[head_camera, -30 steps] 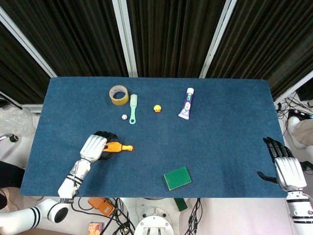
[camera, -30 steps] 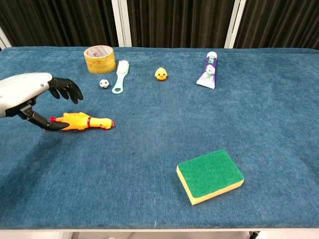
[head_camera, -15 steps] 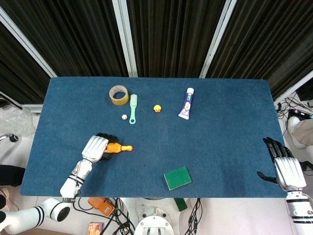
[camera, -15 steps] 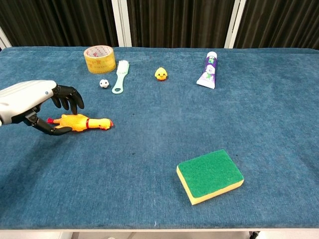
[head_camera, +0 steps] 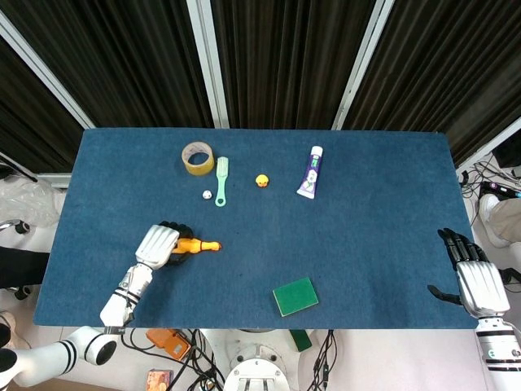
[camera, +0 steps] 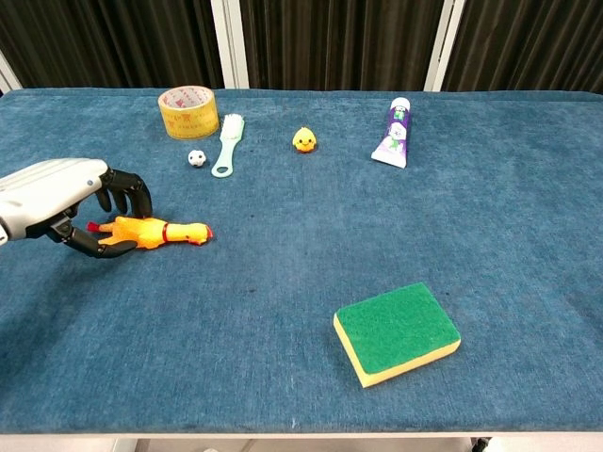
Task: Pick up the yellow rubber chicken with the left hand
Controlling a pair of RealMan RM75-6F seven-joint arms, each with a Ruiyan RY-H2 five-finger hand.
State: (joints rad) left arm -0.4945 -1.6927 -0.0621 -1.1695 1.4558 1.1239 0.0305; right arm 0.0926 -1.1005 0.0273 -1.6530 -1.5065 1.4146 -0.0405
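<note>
A blue-carpeted bench (head_camera: 366,236) fills the frame, the left robot hand (camera: 66,200) low over its near-left area and the right robot hand (head_camera: 475,281) resting idle at the far right edge, fingers loosely spread and holding nothing. The left robot hand's dark fingers (camera: 127,193) curl over the tail end of the yellow rubber chicken (camera: 155,231), thumb beneath and fingers above, closing round it; whether the grip is firm yet cannot be told, and the toy lies flat on the cloth, head pointing toward the middle of the bench.

Well apart, near the front edge, sits a green-and-yellow sponge (camera: 397,332). Along the back lie a roll of yellow tape (camera: 188,109), a white-and-purple tube (camera: 393,132) and a pale green brush (camera: 227,145), with a small yellow duck (camera: 303,140) between brush and tube and a tiny black-and-white ball (camera: 195,158) just beside the brush handle.

The chicken is likely light, soft and squashy, apt to bend or slide from a loose pinch; the thicker body at mid-length looks the surest hold, rather than the thin neck.
</note>
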